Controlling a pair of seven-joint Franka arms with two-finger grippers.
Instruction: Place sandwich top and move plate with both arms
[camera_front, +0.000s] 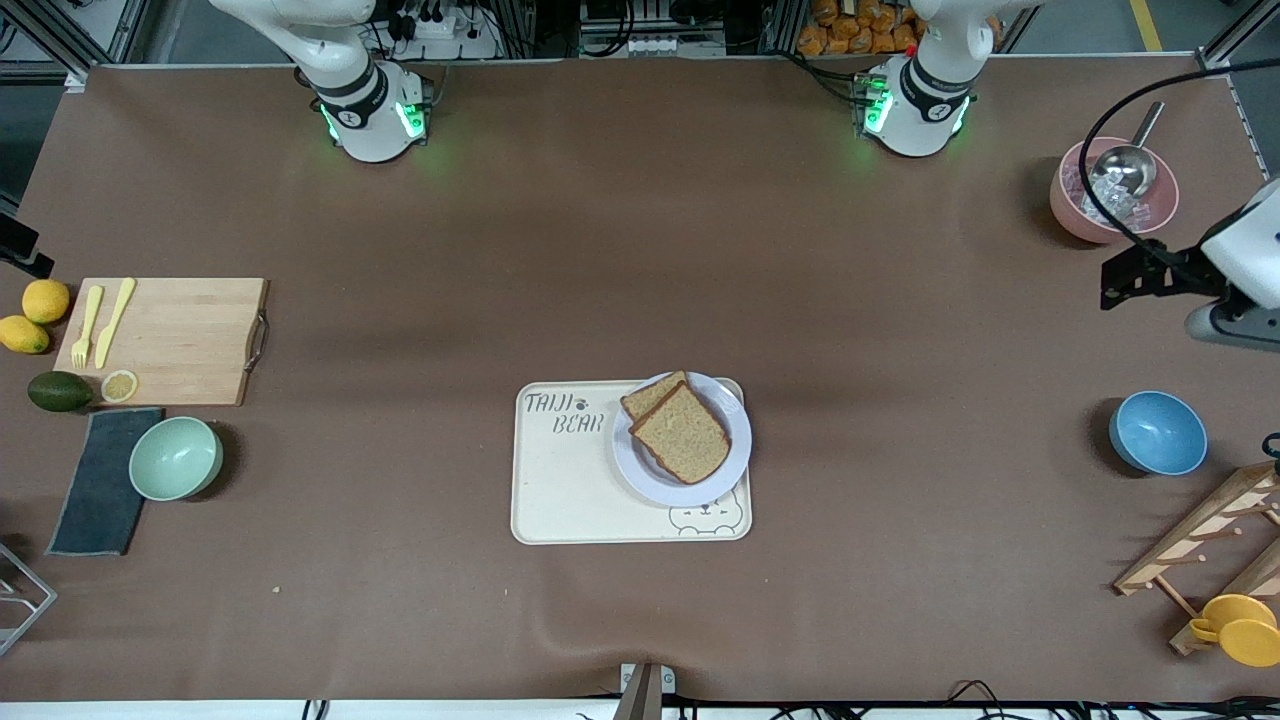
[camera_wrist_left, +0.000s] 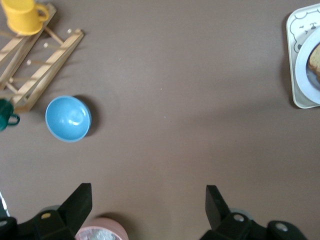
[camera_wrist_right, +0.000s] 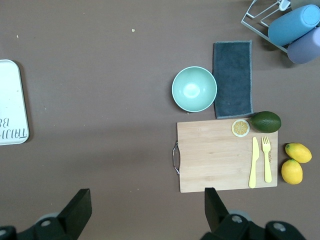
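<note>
The sandwich top (camera_front: 682, 432), a plain brown bread slice, lies on the pale round plate (camera_front: 640, 470), overlapping a second slice (camera_front: 652, 393) beneath it. The plate sits on the cream bear tray (camera_front: 560, 490) at mid-table. My left gripper (camera_wrist_left: 149, 200) hangs open and empty high over the table by the pink bowl (camera_wrist_left: 102, 234). The plate's edge (camera_wrist_left: 304, 75) shows in that wrist view. The left arm's black hand (camera_front: 1150, 272) shows at the front view's edge. My right gripper (camera_wrist_right: 148, 200) is open and empty above bare table beside the cutting board (camera_wrist_right: 215, 160). Its black tip shows at the front view's left edge.
At the left arm's end stand a pink bowl with a scoop (camera_front: 1113, 190), a blue bowl (camera_front: 1158, 432) and a wooden rack (camera_front: 1200, 545) with a yellow cup (camera_front: 1240, 628). At the right arm's end lie the board (camera_front: 180, 340), a green bowl (camera_front: 175, 457), a dark cloth (camera_front: 100, 480), an avocado and lemons.
</note>
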